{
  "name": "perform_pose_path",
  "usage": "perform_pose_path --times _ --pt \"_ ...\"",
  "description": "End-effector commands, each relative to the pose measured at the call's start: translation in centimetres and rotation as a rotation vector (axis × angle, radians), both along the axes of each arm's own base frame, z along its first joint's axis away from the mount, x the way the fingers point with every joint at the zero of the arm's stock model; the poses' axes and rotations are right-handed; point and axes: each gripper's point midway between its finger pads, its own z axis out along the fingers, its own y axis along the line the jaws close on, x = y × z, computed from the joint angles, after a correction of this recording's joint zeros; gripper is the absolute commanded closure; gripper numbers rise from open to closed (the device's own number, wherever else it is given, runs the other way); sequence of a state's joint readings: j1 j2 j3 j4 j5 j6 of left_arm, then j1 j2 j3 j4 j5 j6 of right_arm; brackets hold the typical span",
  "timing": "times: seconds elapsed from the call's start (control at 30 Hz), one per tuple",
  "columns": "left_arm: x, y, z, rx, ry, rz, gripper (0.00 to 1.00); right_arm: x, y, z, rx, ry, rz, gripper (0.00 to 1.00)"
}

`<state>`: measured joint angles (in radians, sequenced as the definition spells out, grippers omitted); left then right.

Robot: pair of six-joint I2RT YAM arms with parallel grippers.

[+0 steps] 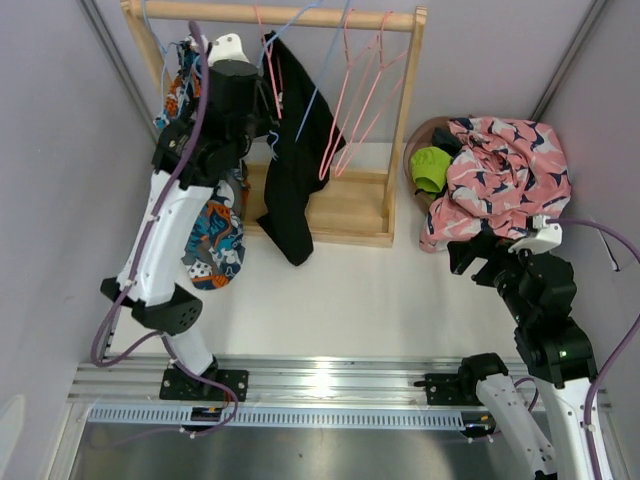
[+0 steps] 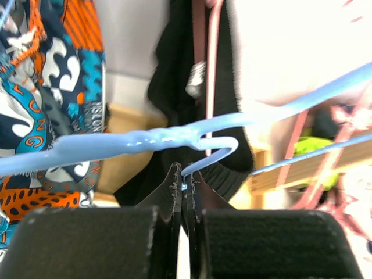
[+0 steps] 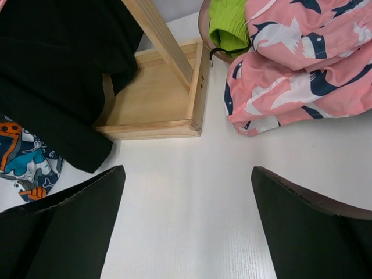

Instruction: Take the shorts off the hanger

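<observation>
The multicolour shorts (image 1: 215, 240) hang at the rack's left end and show in the left wrist view (image 2: 52, 87). The black shorts (image 1: 290, 170) hang beside them on a blue hanger (image 2: 145, 142). My left gripper (image 1: 265, 105) is raised at the rack, shut (image 2: 186, 183) on the curled end of that blue hanger. The pink printed shorts (image 1: 505, 170) and lime green shorts (image 1: 430, 168) lie in the basket at right. My right gripper (image 1: 470, 255) is open and empty (image 3: 186, 232) over the table just before the pink shorts (image 3: 302, 64). I cannot make out the charcoal shorts.
The wooden rack (image 1: 340, 215) stands at the back with its top rail (image 1: 290, 15); its base (image 3: 157, 99) also shows in the right wrist view. Empty pink hangers (image 1: 360, 100) hang on the rail's right half. The round basket (image 3: 203, 35) sits right of the rack.
</observation>
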<state>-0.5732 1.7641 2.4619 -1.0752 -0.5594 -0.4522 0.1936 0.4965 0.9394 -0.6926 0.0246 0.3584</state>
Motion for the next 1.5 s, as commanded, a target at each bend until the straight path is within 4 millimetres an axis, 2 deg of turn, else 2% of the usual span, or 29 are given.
perform_pose_path --times 0.0,0.03,0.13,0.2,0.23,0.27,0.3,0.33,0.37,0.4,0.43,0.47,0.5,0.57,0.77,0.87,0.9,1.1,1.13,1.27,1.4,1.47 --pt "-2.8 0.9 6.3 -0.104 -0.170 -0.036 1.00 -0.1 0.4 0.0 0.016 -0.012 0.020 0.02" --pt "-3.1 0.4 5.8 -0.084 -0.153 -0.061 1.00 -0.2 0.9 -0.1 0.025 -0.009 0.046 0.02" --pt "-3.0 -0.4 2.2 -0.002 -0.053 -0.077 1.00 -0.4 1.2 -0.1 0.037 -0.011 0.058 0.02" --pt "-2.9 -0.5 -0.9 0.057 0.026 -0.071 1.00 -0.6 1.8 0.7 0.048 -0.036 0.094 0.03" --pt "-3.1 -0.4 -2.1 0.084 0.057 -0.072 1.00 -1.1 2.8 1.2 0.060 -0.051 0.158 0.03" --pt "-3.4 -0.3 -2.5 0.093 0.066 -0.072 1.00 -1.3 3.3 1.6 0.064 -0.067 0.190 0.03" --pt "-4.5 0.1 -2.0 0.090 0.057 -0.079 1.00 -1.6 3.6 2.2 0.067 -0.085 0.212 0.03" --pt "-5.1 0.8 -3.2 0.121 0.095 -0.057 1.00 -1.9 3.9 2.5 0.069 -0.096 0.235 0.03" --pt "-5.6 1.6 -3.2 0.135 0.101 -0.030 1.00 -2.1 3.9 2.7 0.067 -0.103 0.239 0.02" --pt "-6.0 2.4 -3.5 0.160 0.115 0.000 1.00 -2.3 3.9 2.9 0.062 -0.105 0.243 0.03" --pt "-6.6 4.3 -3.5 0.212 0.128 0.076 1.00 -2.5 3.8 2.9 0.059 -0.107 0.244 0.02" --pt "-6.9 5.4 -3.7 0.243 0.140 0.120 1.00 -2.5 3.9 3.0 0.060 -0.108 0.246 0.02" --pt "-7.1 6.2 -3.6 0.262 0.146 0.158 1.00 -2.6 3.9 3.0 0.059 -0.107 0.250 0.03" --pt "-7.7 7.3 -4.9 0.316 0.212 0.200 1.00 -2.8 4.0 3.0 0.064 -0.104 0.257 0.03" --pt "-7.4 6.8 -8.7 0.312 0.321 0.229 1.00 -3.8 3.8 3.0 0.061 -0.116 0.257 0.02" --pt "-6.5 6.5 -9.2 0.297 0.330 0.252 1.00 -4.4 3.4 3.3 0.046 -0.114 0.250 0.02" --pt "-5.5 6.2 -9.9 0.291 0.350 0.252 1.00 -4.6 3.3 3.4 0.039 -0.119 0.247 0.02" --pt "-2.2 6.0 -11.6 0.137 0.415 0.271 1.00 -5.7 2.3 3.8 -0.006 -0.127 0.221 0.02" --pt "-1.7 5.2 -10.4 0.075 0.384 0.243 1.00 -5.8 2.3 3.8 -0.009 -0.127 0.220 0.01" --pt "-0.2 4.0 -8.4 -0.042 0.316 0.208 1.00 -5.8 2.3 3.5 -0.012 -0.128 0.221 0.01" --pt "1.2 4.2 -7.3 -0.176 0.283 0.214 1.00 -5.7 2.5 3.6 -0.002 -0.134 0.233 0.01" --pt "1.6 3.6 -6.5 -0.240 0.269 0.181 1.00 -5.8 2.6 3.8 -0.005 -0.138 0.241 0.01"
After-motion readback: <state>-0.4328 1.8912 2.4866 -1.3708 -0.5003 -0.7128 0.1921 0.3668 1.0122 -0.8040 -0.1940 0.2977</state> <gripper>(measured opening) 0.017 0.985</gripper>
